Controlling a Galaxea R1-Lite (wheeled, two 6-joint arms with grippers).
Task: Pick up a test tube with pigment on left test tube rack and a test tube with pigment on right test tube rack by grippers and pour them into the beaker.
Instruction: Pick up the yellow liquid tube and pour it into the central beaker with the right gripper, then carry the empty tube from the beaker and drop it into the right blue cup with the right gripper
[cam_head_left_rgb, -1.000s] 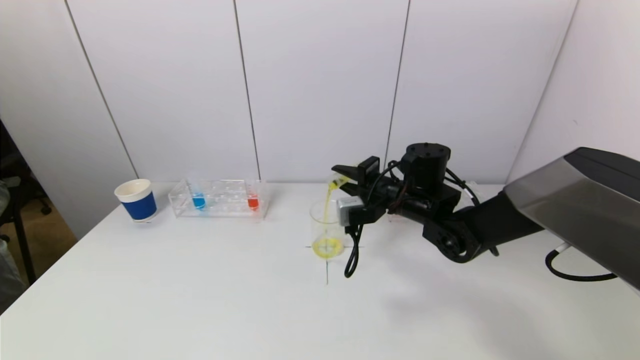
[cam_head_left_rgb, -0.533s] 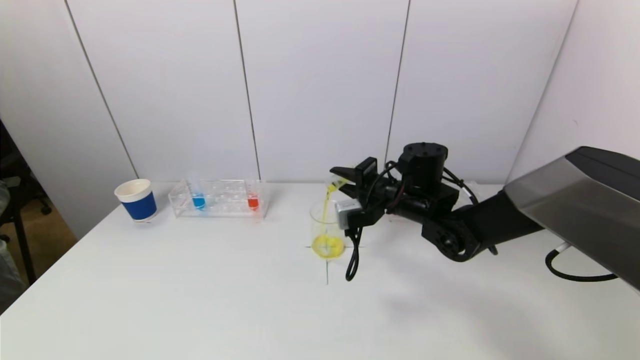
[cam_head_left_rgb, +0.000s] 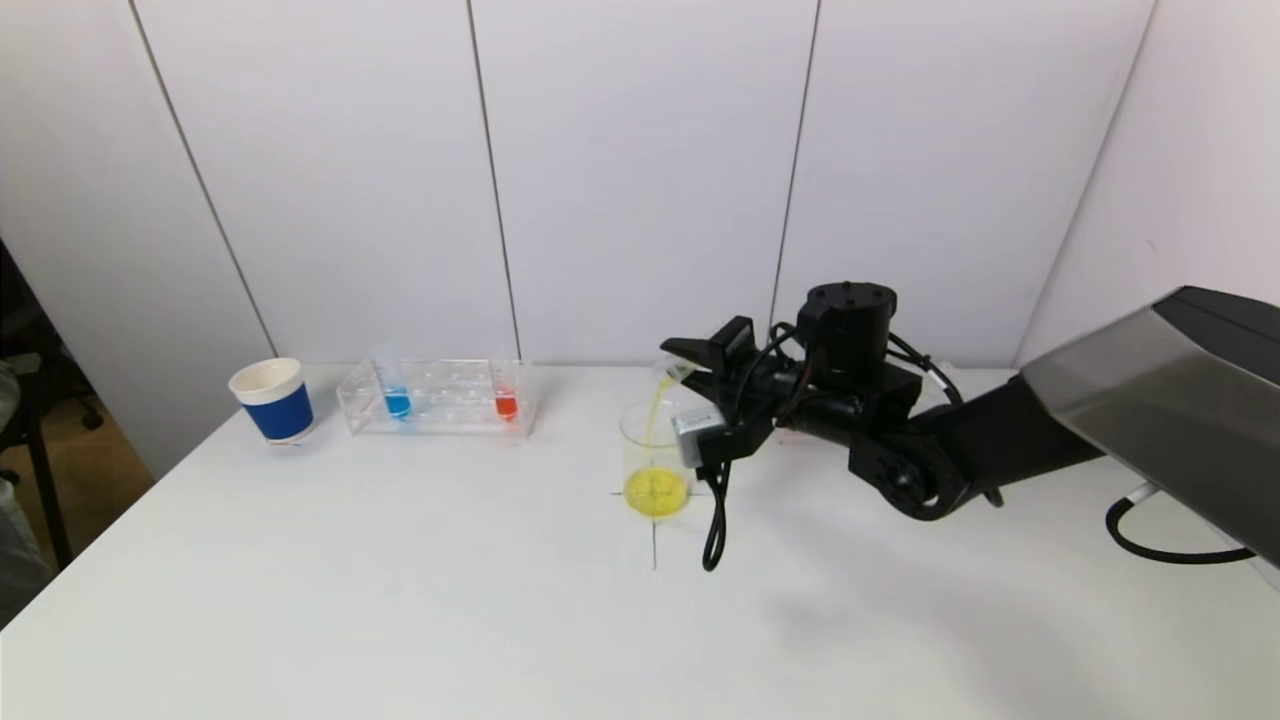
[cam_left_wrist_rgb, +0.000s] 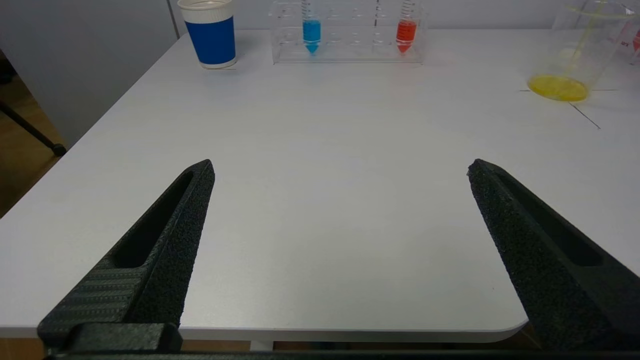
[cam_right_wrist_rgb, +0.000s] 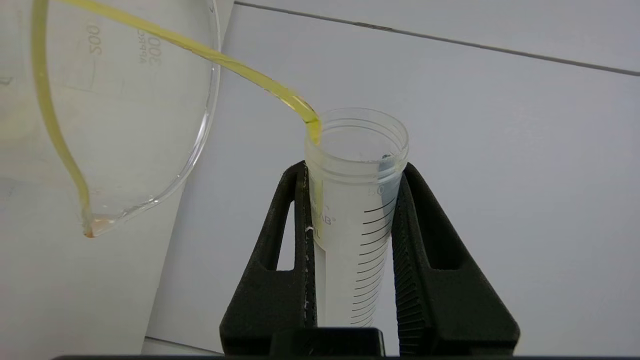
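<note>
A white table (cam_head_left_rgb: 400, 620) fills the view from 3 to 9 o'clock. Pale wall panels (cam_head_left_rgb: 640, 180) with dark vertical seams stand at 12 o'clock. Brown floor (cam_head_left_rgb: 90, 450) shows at 9 o'clock.

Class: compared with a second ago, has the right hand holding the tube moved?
Yes. The right hand has shifted slightly and tipped the tube further, judged against the beaker, which stayed put.

In the right wrist view the test tube (cam_right_wrist_rgb: 356, 210) runs out of sight behind the right gripper (cam_right_wrist_rgb: 354, 170) and the frame's lower edge, and the beaker (cam_right_wrist_rgb: 115, 110) is cut off at the top and side. From the head, the right-hand rack (cam_head_left_rgb: 935, 385) is almost wholly hidden behind the arm. The left gripper (cam_left_wrist_rgb: 340, 167) shows only its two fingers, cut by the lower edge.
</note>
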